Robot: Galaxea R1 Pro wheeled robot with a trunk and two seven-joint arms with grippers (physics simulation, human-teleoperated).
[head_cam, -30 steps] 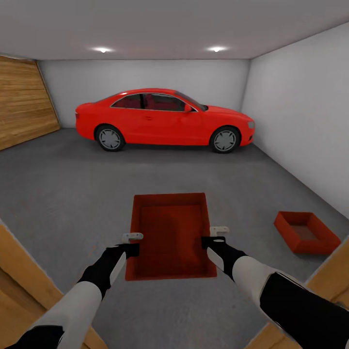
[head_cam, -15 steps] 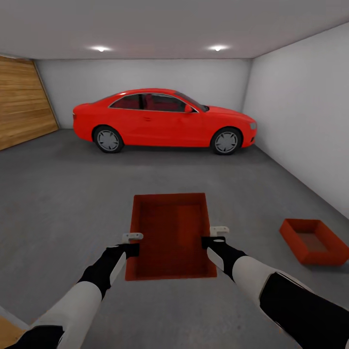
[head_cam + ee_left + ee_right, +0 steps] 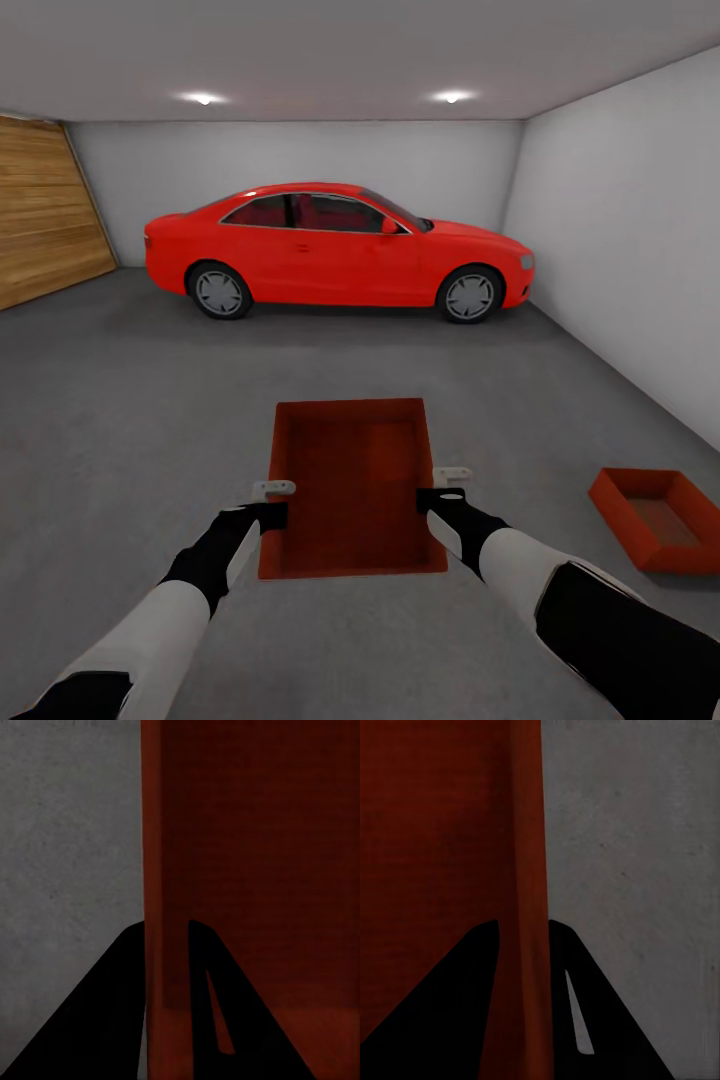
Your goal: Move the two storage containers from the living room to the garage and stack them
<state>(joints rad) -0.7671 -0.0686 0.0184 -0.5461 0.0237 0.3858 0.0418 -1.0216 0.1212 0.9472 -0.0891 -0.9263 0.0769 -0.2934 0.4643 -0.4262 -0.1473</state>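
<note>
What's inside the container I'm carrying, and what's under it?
The carried container looks empty: only its dark red bottom shows. Grey concrete floor surrounds it; the patch directly beneath is covered. The other container sits apart.

The scene was viewed by the head camera from above and behind both arms, facing forward and down across the grey floor (image 3: 120, 400) toward a red car (image 3: 335, 250) in the upper half of the frame. Each of the 2 wrist cameras was aimed along its fingers at very close range. The held container (image 3: 352, 485) (image 3: 247, 870) (image 3: 442, 832) and the floor (image 3: 67, 847) (image 3: 637, 847) were shared by all 3 views.
</note>
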